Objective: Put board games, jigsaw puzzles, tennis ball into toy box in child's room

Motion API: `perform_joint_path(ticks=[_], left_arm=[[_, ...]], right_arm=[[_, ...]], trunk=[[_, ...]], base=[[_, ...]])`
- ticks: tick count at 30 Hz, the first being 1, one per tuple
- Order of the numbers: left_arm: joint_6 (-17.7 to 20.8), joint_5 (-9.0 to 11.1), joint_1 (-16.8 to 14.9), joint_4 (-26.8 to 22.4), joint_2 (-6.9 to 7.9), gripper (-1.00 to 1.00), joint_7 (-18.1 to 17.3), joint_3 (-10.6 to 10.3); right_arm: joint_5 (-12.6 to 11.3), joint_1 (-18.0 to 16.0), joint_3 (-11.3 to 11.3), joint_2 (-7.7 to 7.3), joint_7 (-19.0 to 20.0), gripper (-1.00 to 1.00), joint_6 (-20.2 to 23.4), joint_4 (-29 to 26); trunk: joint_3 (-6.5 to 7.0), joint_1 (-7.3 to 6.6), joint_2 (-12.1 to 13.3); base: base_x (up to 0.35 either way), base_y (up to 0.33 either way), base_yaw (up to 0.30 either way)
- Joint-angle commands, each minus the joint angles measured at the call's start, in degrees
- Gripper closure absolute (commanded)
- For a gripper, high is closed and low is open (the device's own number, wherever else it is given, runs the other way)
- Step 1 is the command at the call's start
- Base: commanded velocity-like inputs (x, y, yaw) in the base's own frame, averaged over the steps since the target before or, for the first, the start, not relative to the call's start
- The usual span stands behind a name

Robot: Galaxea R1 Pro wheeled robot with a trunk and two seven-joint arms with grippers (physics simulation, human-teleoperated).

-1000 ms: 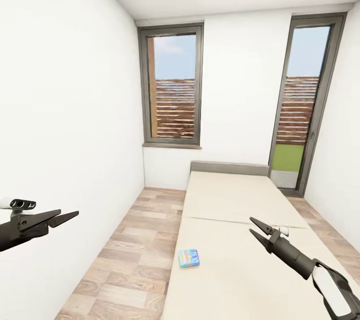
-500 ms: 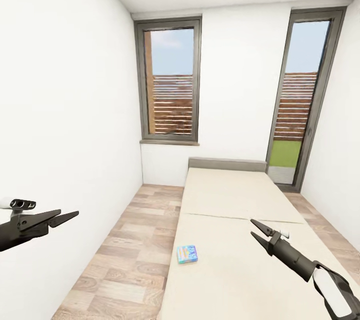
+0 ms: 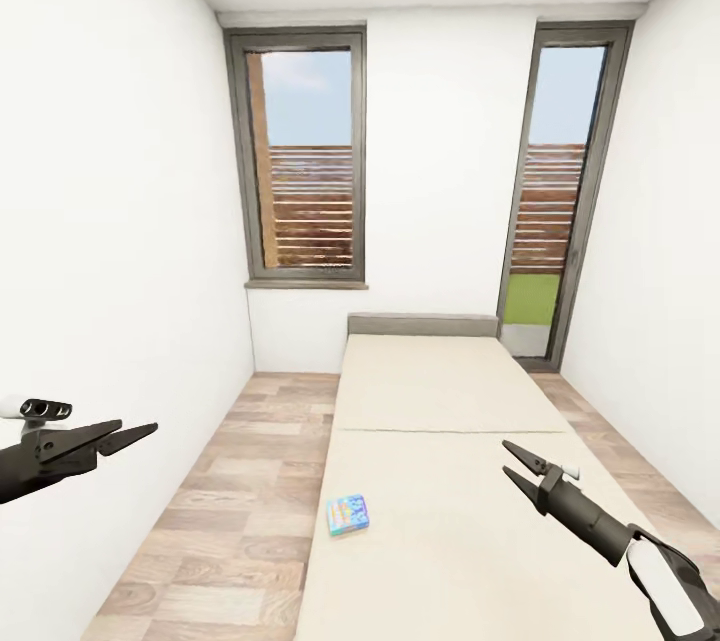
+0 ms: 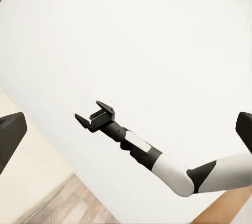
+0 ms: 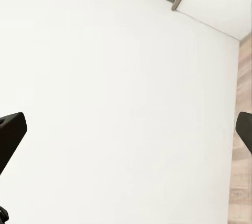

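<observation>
Left gripper (image 3: 135, 437) hangs empty with jaws parted beside the left wall, the small blue board game (image 3: 348, 514) lies flat near the bed (image 3: 440, 391)'s left edge, and the right gripper (image 3: 522, 466), also spread and empty, hovers over the mattress, seemingly ready to reach.

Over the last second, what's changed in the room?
Just the view: the camera has swung, so the whole room sits further left in the picture. The blue board game lies where it was on the bed. Left gripper and right gripper stay open and empty.
</observation>
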Motion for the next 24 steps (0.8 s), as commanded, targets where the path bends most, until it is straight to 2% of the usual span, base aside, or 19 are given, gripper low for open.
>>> perform_joint_path(ticks=[1,18,24], left_arm=[[0.48,0.16,0.01,-0.01,0.02,-1.0,-0.04,0.01],[0.45,0.09,0.01,-0.01,0.02,-1.0,0.02,0.01],[0.41,0.09,0.01,-0.01,0.02,-1.0,0.05,0.01]], right_arm=[[-0.22,-0.04,-0.04,0.01,0.03,-1.0,0.36,0.03],[-0.22,-0.04,-0.04,0.01,0.09,-1.0,0.36,0.05],[-0.22,-0.04,-0.14,0.1,0.11,-1.0,0.16,0.0]], trunk=[[-0.03,0.04,-0.04],[-0.04,0.04,-0.04],[-0.11,0.04,-0.04]], base=[[0.139,0.0,-0.273],[0.16,0.0,-0.273],[0.152,0.0,-0.124]])
